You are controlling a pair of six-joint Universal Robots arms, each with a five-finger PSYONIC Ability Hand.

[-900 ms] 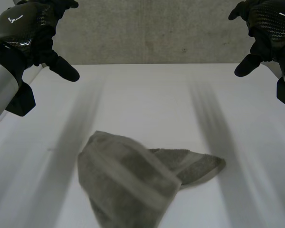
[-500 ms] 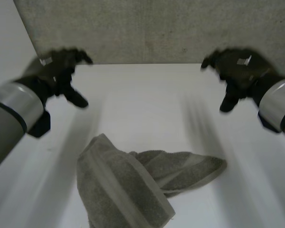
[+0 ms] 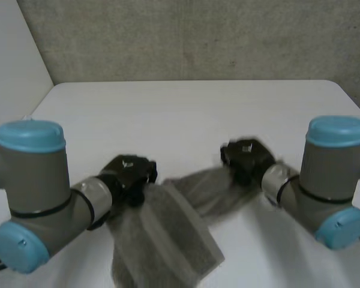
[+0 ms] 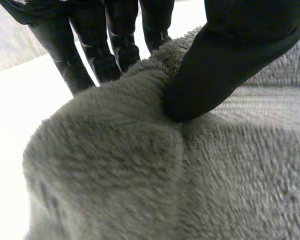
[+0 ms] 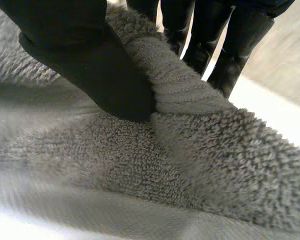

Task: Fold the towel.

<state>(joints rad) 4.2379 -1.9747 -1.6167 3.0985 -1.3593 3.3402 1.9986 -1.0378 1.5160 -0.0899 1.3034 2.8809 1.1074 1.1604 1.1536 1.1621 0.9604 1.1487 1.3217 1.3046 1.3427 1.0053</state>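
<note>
Change since the earlier frames: both hands, then raised over the far side of the table and clear of the cloth, have come down onto the towel, and both arms now reach across the near foreground.

Towel (image 3: 168,240): grey terry, on the near half of the white table (image 3: 186,108), between the two arms. It is rumpled (no neat fold to be seen). A broad doubled part reaches toward the near edge, and a narrower part runs off to the right.

Left hand (image 3: 129,174): at the far left corner of the broad part. In the left wrist view the thumb (image 4: 230,60) presses on one side of a raised ridge of cloth. The fingers (image 4: 115,45) stand nearly straight on the other side, so the ridge is pinched between them.

Right hand (image 3: 246,157): at the far end of the narrower part. In the right wrist view it has the same hold, thumb (image 5: 90,70) on one side of a raised fold and fingers (image 5: 230,50) behind it, with the cloth nipped between.

Arms: grey with light-blue caps, one at each side of the towel.

Wall (image 3: 186,36): grey and rough, behind the table.
</note>
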